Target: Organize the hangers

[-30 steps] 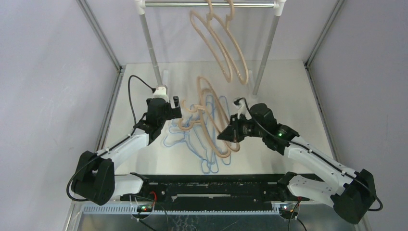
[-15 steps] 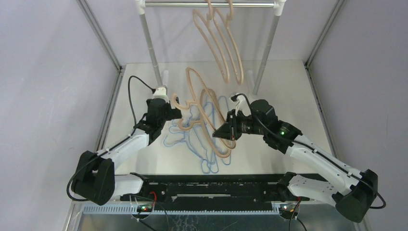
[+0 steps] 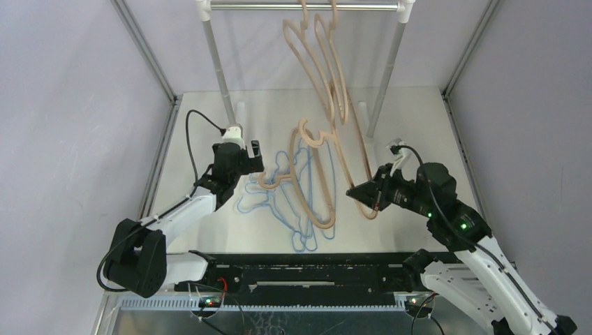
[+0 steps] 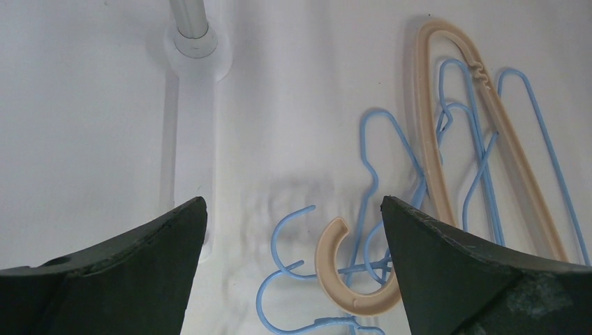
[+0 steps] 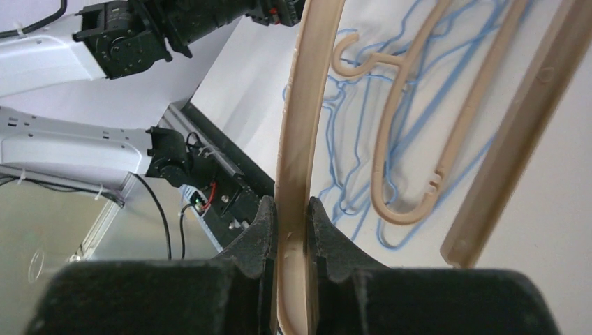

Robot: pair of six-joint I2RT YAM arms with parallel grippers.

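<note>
Your right gripper [image 5: 292, 216] is clamped tight on the bar of a tan hanger [image 5: 307, 105], holding it tilted up off the table [image 3: 419, 125] near the rail [image 3: 300, 5], where two more tan hangers [image 3: 328, 70] hang. Your left gripper [image 4: 293, 209] hovers spread wide, holding nothing, above the hook of another tan hanger [image 4: 427, 125] lying among the blue wire hangers [image 4: 482, 150] on the table.

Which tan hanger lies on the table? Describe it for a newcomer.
From the silver metal rail at the back, drop to the tangle of thin light-blue wire hangers on the table. The thick light-tan plastic hanger lies flat among them; two tan hangers hang on the rail, and the right gripper clamps a third tan hanger.
</note>
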